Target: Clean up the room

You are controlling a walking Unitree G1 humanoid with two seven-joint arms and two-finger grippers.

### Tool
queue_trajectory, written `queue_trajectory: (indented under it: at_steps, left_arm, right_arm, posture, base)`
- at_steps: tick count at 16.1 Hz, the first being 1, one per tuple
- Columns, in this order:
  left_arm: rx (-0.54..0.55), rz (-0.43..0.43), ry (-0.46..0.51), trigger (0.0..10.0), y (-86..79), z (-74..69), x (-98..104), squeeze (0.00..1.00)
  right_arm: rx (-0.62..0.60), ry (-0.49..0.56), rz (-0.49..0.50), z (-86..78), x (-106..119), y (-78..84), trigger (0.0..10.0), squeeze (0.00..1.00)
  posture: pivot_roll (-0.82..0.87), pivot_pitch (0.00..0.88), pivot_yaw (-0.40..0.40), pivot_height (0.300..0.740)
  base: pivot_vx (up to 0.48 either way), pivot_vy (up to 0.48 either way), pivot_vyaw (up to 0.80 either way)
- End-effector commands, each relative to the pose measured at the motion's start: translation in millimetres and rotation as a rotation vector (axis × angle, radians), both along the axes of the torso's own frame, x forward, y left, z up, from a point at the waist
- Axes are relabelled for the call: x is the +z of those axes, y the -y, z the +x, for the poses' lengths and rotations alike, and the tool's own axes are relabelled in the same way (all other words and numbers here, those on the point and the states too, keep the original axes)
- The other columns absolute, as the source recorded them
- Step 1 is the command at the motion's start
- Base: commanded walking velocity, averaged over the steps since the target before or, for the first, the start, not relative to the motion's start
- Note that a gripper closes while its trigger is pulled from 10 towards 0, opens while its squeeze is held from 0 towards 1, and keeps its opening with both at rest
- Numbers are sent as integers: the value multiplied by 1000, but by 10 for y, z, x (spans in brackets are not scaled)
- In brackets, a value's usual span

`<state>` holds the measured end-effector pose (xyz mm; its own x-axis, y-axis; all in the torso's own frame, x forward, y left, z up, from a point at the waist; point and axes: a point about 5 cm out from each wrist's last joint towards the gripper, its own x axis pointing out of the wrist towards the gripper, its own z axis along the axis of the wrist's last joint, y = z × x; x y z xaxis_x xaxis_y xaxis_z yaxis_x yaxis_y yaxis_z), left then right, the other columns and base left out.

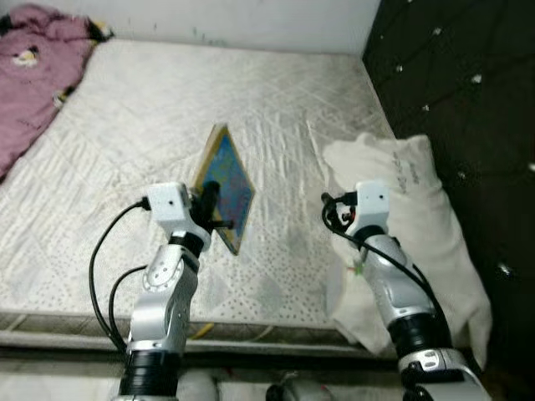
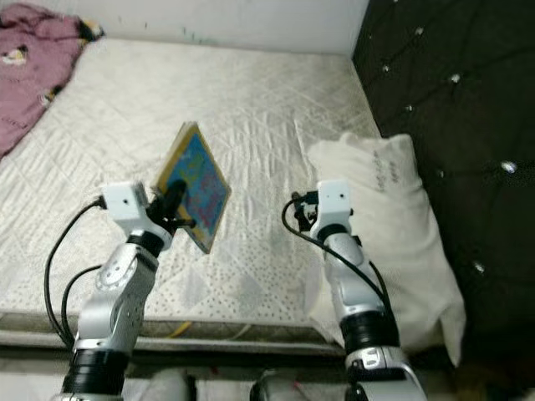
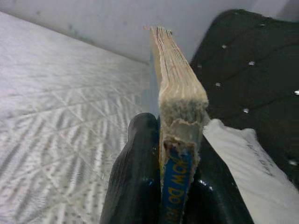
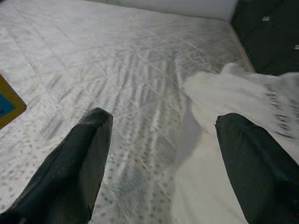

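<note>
Your left gripper [image 1: 214, 209] is clamped on a book [image 1: 224, 185] — a thick one with a blue cover and yellow edging — and holds it lifted off the mattress [image 1: 150, 125], tilted so the cover faces up and to your right. From the left wrist camera you can see the two black fingers [image 3: 135, 177] pressed against either side of the book's worn lower corner, with the frayed page block rising between them and blue lettering on the spine down between the fingers.

Your right gripper [image 4: 163, 158] sits out in front of the right arm with its fingers spread wide, nothing between them. It hovers over the seam where the quilted mattress meets a white pillow [image 1: 418, 225]; one finger [image 4: 77, 163] is over the mattress, the other over the pillow's edge.

You have the pillow lying along the right side of the bed, against a dark tufted headboard [image 1: 460, 92]. At the far left corner of the mattress lies a rumpled pink garment [image 1: 33, 75], well apart from both grippers. Behind the bed runs a pale wall [image 1: 234, 21].
</note>
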<state>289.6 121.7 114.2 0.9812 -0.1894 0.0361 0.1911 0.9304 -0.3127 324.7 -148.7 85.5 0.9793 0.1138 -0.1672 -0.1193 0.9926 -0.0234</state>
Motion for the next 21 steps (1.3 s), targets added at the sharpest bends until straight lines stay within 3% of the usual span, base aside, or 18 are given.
queue_trajectory:
  at_steps: [1,9,11,13,17,21]
  left_arm:
    - [-19,-9,37,10000,53,22,88,0]
    - [-7,-6,33,10000,49,23,90,0]
    - [46,20,23,10000,-25,6,67,0]
    - [145,84,15,10000,-201,-50,41,0]
    - [276,406,110,10000,-564,-205,91,0]
    - [316,451,95,10000,-655,-310,54,0]
  right_arm:
    - [-5,-6,-1,0,-3,12,10000,0]
    - [5,2,1,2,6,2,10000,0]
    - [1,22,4,-9,39,13,10000,0]
    - [-13,65,50,-44,128,-1,10000,0]
    - [-10,127,104,-161,234,-102,10000,0]
    - [24,158,78,-246,252,-143,10000,0]
  posture:
    - [1,0,-57,740]
    - [2,0,-56,740]
    - [1,0,-57,740]
    - [5,5,-57,740]
    - [16,37,-54,740]
    - [23,53,-50,740]
  base:
    - [0,0,-800]
    - [0,0,-161]
    - [0,0,0]
    - [0,0,0]
    - [0,0,0]
    - [0,0,0]
